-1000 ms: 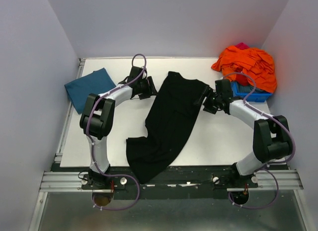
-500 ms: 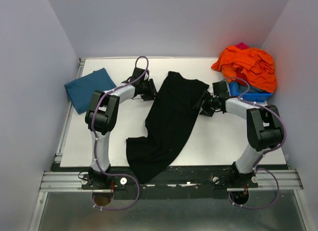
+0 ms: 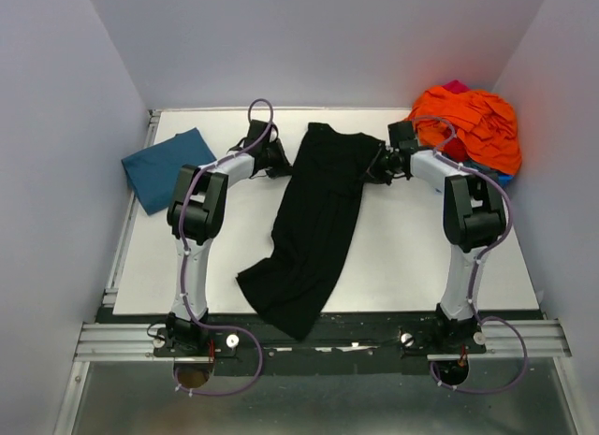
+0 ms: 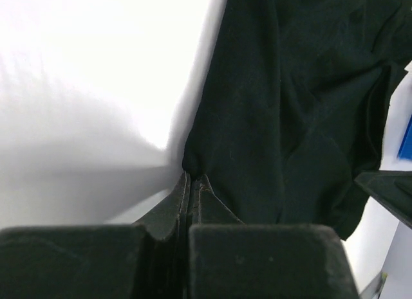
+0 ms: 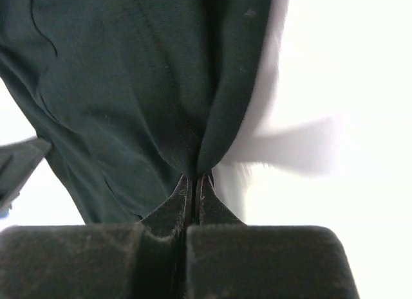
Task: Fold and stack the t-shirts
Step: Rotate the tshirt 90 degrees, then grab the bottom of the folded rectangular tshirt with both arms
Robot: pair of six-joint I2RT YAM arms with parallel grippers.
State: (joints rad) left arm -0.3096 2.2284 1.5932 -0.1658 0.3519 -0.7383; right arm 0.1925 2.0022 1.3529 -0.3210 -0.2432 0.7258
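Note:
A black t-shirt (image 3: 314, 220) lies stretched from the far middle of the table down to the near edge. My left gripper (image 3: 284, 164) is shut on its left edge near the far end; in the left wrist view the cloth (image 4: 283, 106) bunches right at the closed fingertips (image 4: 192, 178). My right gripper (image 3: 372, 168) is shut on the shirt's right edge; the right wrist view shows a fold of the black cloth (image 5: 129, 87) pinched at its tips (image 5: 194, 178). A folded teal-blue t-shirt (image 3: 168, 166) lies flat at the far left.
A heap of orange cloth (image 3: 468, 124) with a bit of pink sits on a blue bin (image 3: 487, 181) at the far right corner. Grey walls close in the white table (image 3: 412, 257) on three sides.
Both grippers have moved toward the far end and closed on the black shirt's side edges. The shirt's upper part has been drawn narrower and shifted slightly toward the back.

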